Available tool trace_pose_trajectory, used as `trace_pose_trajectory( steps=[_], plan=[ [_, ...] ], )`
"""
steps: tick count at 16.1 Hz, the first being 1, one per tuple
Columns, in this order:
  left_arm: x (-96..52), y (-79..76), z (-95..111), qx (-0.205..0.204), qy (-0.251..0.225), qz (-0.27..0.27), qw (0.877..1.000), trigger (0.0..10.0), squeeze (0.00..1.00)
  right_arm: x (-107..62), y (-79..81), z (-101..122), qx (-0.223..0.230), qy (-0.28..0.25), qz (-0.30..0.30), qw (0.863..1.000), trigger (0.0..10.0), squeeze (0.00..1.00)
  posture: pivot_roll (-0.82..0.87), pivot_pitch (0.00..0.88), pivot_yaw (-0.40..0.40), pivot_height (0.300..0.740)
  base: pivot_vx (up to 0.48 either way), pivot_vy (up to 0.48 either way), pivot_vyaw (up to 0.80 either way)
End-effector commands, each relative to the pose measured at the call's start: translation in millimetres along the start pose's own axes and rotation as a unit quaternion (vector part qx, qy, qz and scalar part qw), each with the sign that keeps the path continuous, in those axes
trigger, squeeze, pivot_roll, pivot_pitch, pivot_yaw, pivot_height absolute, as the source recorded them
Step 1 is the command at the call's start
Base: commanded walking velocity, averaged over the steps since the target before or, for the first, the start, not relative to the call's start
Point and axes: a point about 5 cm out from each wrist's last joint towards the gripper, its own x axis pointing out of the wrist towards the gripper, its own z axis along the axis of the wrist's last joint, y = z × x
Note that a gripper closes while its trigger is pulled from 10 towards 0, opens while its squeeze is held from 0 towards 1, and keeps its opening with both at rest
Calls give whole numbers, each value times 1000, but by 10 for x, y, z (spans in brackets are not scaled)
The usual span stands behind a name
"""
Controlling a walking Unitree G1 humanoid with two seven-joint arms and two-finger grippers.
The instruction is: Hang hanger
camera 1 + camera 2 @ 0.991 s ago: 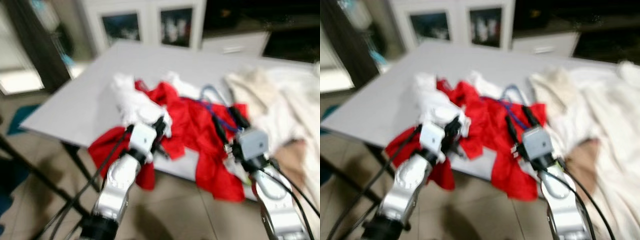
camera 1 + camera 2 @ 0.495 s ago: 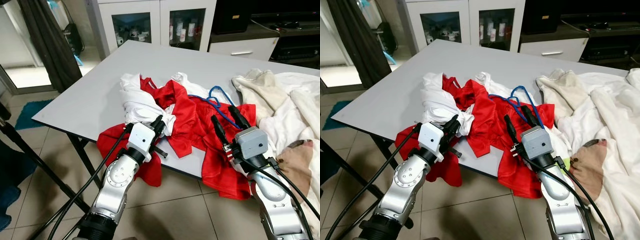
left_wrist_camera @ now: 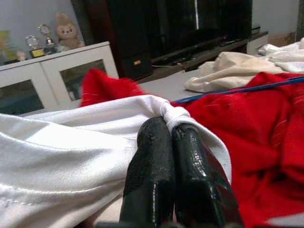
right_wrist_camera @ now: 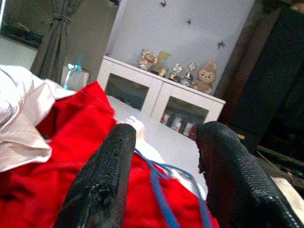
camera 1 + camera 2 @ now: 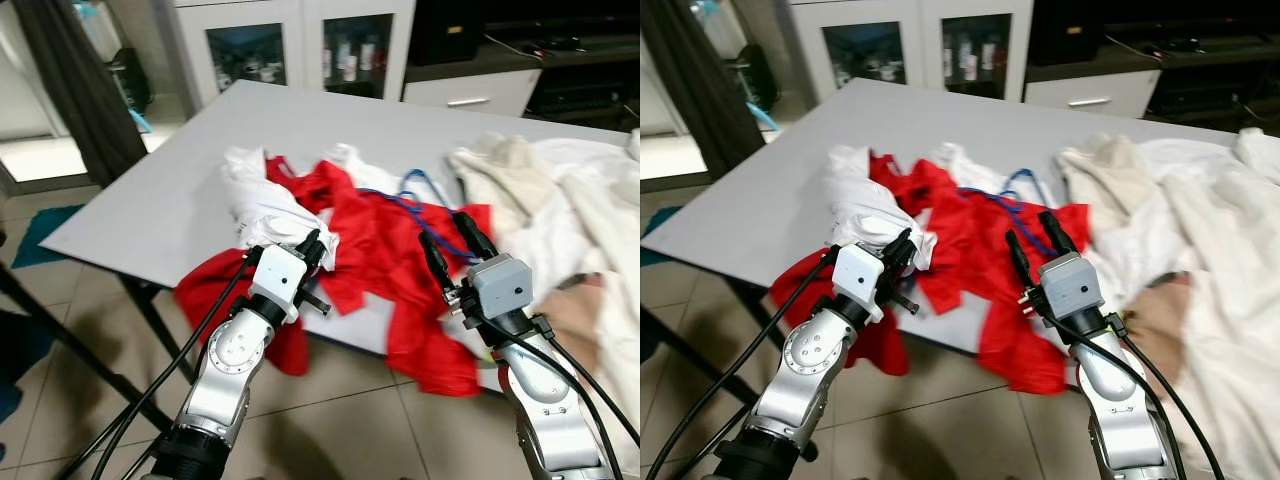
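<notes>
A blue hanger lies on a crumpled red garment in the middle of the grey table; part of it is buried in the folds. My right gripper hovers open over the red cloth, at the hanger. In the right wrist view the blue hanger runs between its spread fingers. My left gripper is shut, its tips against a bunched white garment at the table's near edge. In the left wrist view the shut fingertips touch a knot of white cloth.
A heap of white and cream clothes covers the right side of the table. The red garment hangs over the near edge towards the tiled floor. Behind the table stand a white glass-door cabinet and a dark curtain.
The head camera has shifted a little and the picture has steadied from blur. Both grippers keep the same places over the clothes; the right stays open, the left shut.
</notes>
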Motion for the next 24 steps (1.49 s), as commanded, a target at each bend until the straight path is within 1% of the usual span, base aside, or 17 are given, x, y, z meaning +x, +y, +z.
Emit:
trace_pose_trajectory(
  steps=[1, 12, 22, 24],
  plan=[
    [26, -31, 27, 4, -3, -9, 1000, 10000, 0, 0, -27, 20, 1, 0, -2, 1000, 10000, 0, 48, 0, 61, 740, 0, -439, 0],
    [24, -30, 22, 4, -2, -5, 1000, 10000, 0, 20, -47, 21, 4, 1, -3, 1000, 10000, 0, 50, 0, 59, 740, 0, -350, 0],
    [9, -31, 14, -2, 1, -4, 1000, 10000, 0, 22, -73, 11, 13, 7, -17, 1000, 10000, 0, 51, 0, 60, 740, 0, 0, 0],
    [9, -32, 10, -2, 2, -5, 1000, 10000, 0, 30, -76, 3, 7, 11, -19, 1000, 10000, 0, 51, 0, 60, 740, 0, 0, 666]
  ],
)
